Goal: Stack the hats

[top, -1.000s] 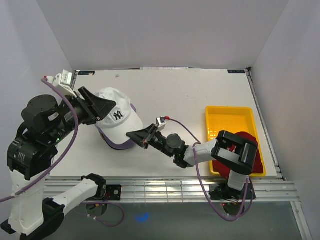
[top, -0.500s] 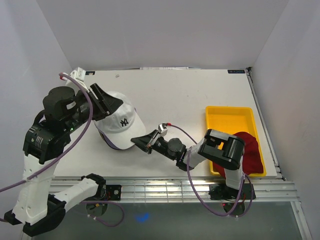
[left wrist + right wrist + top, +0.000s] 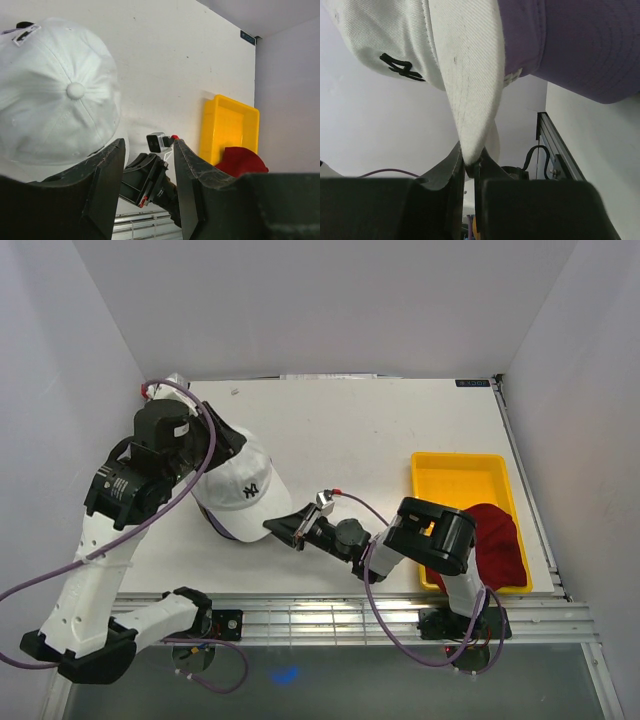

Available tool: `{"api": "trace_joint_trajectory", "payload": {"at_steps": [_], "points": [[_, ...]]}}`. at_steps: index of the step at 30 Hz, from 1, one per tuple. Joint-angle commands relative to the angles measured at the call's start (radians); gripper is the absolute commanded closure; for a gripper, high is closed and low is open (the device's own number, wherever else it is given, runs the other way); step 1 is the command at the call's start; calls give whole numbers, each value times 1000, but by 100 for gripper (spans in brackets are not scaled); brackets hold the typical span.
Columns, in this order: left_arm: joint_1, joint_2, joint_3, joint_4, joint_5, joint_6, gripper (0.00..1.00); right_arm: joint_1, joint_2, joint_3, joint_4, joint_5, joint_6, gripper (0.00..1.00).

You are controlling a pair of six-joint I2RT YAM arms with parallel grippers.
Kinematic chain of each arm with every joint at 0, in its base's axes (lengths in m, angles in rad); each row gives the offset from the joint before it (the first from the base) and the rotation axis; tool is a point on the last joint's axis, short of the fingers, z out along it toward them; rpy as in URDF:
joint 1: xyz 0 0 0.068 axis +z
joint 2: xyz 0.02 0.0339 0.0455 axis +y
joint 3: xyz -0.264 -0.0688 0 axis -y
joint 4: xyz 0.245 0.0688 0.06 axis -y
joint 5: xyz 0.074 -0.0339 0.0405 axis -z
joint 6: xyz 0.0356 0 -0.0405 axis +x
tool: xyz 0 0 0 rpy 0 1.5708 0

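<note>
- While the right gripper point(image 3: 469, 167) is closed on the brim tip of the white cap point(image 3: 245, 485), this cap sits at the left part of the desk point(image 3: 380, 430).
- Under the white cap, the edge of a lavender cap point(image 3: 570, 45) is visible; its brim lies just beside the white brim.
- Above the crown of the white cap hangs the left gripper point(image 3: 148, 150), its jaws apart and nothing between them.
- At the right side, a dark red cap point(image 3: 497, 540) lies in the near end of the yellow tray point(image 3: 455, 475), well apart from the other caps.
</note>
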Motion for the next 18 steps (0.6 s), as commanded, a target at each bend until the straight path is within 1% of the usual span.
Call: {"api": "trace_joint_trajectory", "payload": {"at_steps": [1,8,13,18], "points": [[-2,18,23,10,-108,-8,46,-4,75,-30,93,-10,12,92],[-1,94,102,-5,-179,15,46,-4,106,-35,62,-10,2,92],[12,123,96,2,-202,28,46,-4,105,-24,-39,-15,-29,92],[36,131,75,16,-219,45,46,-4,146,-12,-55,-30,-12,92]]}}
